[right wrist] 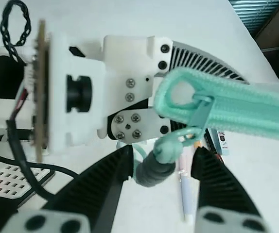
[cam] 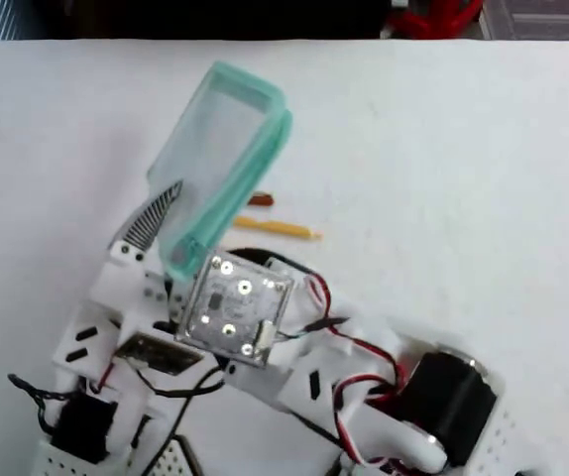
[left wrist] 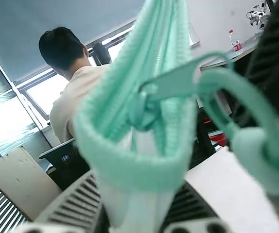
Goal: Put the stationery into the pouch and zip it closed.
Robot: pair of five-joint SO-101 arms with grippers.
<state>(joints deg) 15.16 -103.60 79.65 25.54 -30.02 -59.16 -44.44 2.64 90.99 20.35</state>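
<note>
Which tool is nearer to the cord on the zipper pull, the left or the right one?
Right. The right tool straddles the end of the cord, not closed on it; the left tool clamps a corner of the pouch, slightly farther away.

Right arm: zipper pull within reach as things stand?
Likely yes. The zipper pull hangs free off the end of the pouch that the left gripper clamps. Its cord end sits between the open fingers of the right gripper, with nothing in between.

The pouch (cam: 220, 149) hides one end of a yellow pen (cam: 284, 230) and most of a brown item (cam: 261, 200).
</note>
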